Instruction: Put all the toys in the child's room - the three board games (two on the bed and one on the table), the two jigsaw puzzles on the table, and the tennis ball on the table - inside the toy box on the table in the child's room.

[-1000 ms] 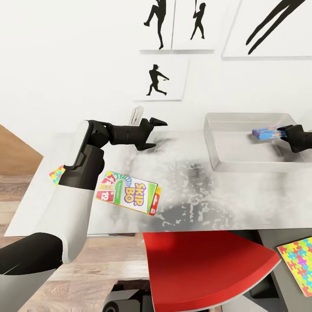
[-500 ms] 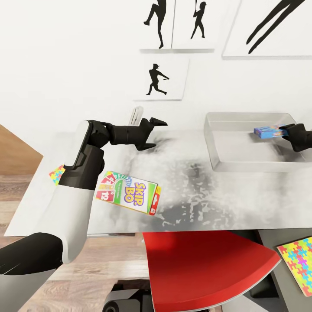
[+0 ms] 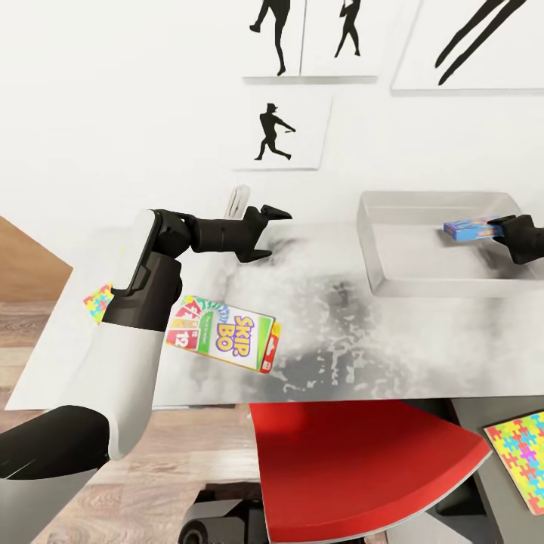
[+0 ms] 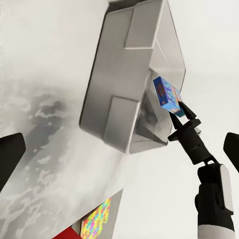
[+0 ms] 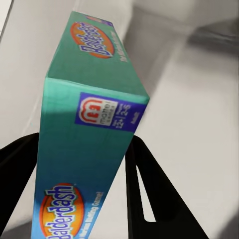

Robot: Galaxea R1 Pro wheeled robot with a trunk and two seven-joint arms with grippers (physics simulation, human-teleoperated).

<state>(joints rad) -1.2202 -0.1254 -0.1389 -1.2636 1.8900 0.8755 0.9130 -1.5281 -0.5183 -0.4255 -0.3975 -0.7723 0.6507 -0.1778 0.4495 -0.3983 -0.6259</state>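
My right gripper (image 3: 505, 227) is shut on the small blue board game (image 3: 468, 229), holding it over the right part of the pale grey toy box (image 3: 393, 283) on the table (image 3: 378, 340). The right wrist view shows black fingers (image 5: 149, 189) clamped on both sides of that box (image 5: 84, 124), lettered Balderdash. The SKIP BO board game (image 3: 223, 332) lies flat near the table's front edge. My left gripper (image 3: 268, 227) hangs open above the table's back, empty. One jigsaw puzzle (image 3: 97, 302) lies at the table's left edge, another (image 3: 521, 461) on a dark grey surface at the lower right.
A red chair (image 3: 363, 461) stands against the table's front, mostly to the right of the SKIP BO box. A thin white object (image 3: 240, 200) leans at the wall behind my left gripper. Baseball silhouette prints (image 3: 276, 136) hang on the white wall. The left wrist view looks along the table at the toy box (image 4: 124, 84).
The head camera has tilted a little, shifting the whole picture. My right gripper has edged slightly right with the blue box. The left arm has not moved.
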